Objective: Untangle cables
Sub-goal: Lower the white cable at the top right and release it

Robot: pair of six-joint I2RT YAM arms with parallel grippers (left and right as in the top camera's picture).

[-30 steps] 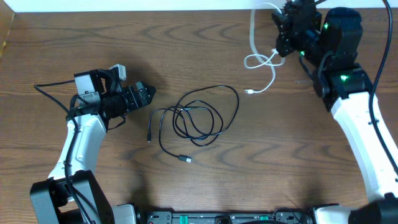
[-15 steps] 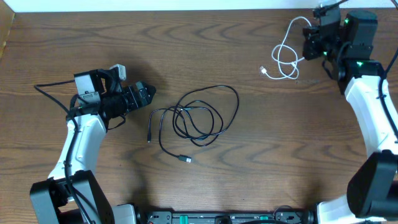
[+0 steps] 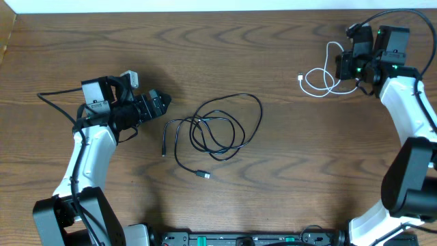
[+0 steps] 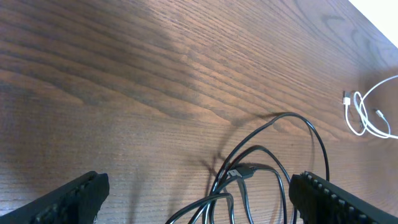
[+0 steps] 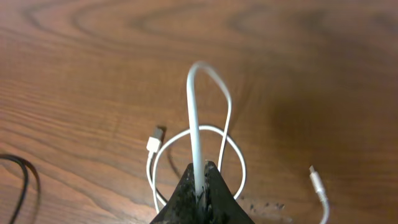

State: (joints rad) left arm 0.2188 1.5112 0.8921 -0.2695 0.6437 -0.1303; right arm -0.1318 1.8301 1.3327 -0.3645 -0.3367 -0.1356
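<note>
The black cable (image 3: 217,131) lies in loose overlapping loops at the table's middle, one plug end at the front (image 3: 203,175). In the left wrist view its loops (image 4: 261,171) lie between and ahead of my wide-apart fingers. My left gripper (image 3: 162,104) is open, just left of the loops, holding nothing. The white cable (image 3: 321,76) hangs in small loops at the far right, apart from the black one. My right gripper (image 3: 346,65) is shut on it; in the right wrist view the white cable (image 5: 194,112) rises from the pinched fingertips (image 5: 200,174), and its loop and plugs rest on the wood.
The wooden table (image 3: 287,178) spreads around both cables. A pale wall edge (image 3: 171,5) runs along the back. The arms' own black wires trail at the far left (image 3: 54,102) and far right (image 3: 410,17).
My right gripper carried the white cable rightward from the back middle to the far right, away from the black cable. The left arm and black cable stayed still.
</note>
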